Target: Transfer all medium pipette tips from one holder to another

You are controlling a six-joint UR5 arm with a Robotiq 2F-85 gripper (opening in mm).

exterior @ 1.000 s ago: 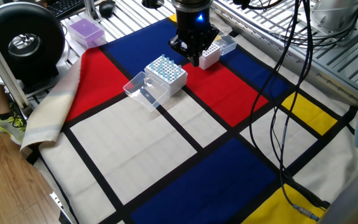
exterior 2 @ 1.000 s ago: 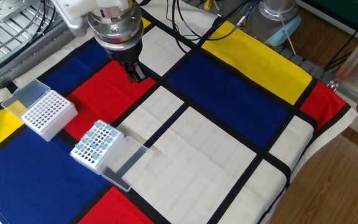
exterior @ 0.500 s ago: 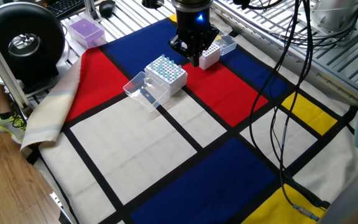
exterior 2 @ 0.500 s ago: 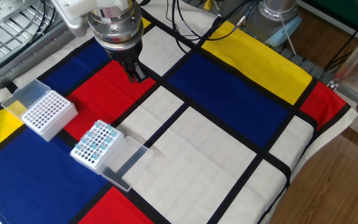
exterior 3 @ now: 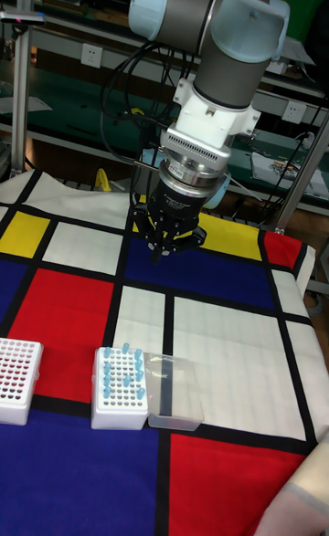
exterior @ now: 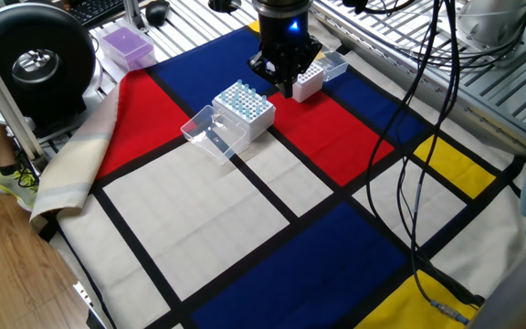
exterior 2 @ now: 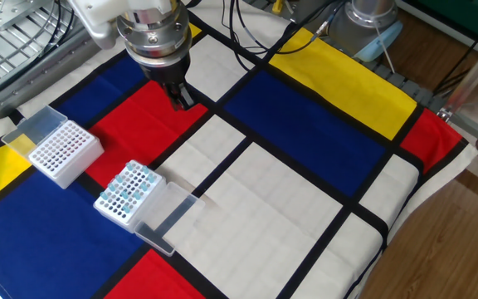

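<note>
Here, the gripper point(exterior 2: 181, 98) hangs above the red patch of the checked cloth point(exterior 2: 305, 174), fingers drawn together with nothing visible between them. The medium pipette tips point(exterior 2: 129, 188) stand in 1 white rack point(exterior 2: 123, 199) (its clear lid point(exterior 2: 166, 218) lies open beside it) on the blue-and-red border. The other white rack point(exterior 2: 60, 151), holes showing, sits near it with a clear lid point(exterior 2: 33, 130), well apart from the gripper.

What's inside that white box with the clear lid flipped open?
Pale blue pipette tips stand upright in holes of the white box, filling only some of them. Their lower ends are hidden inside. The hand hovers apart.
</note>
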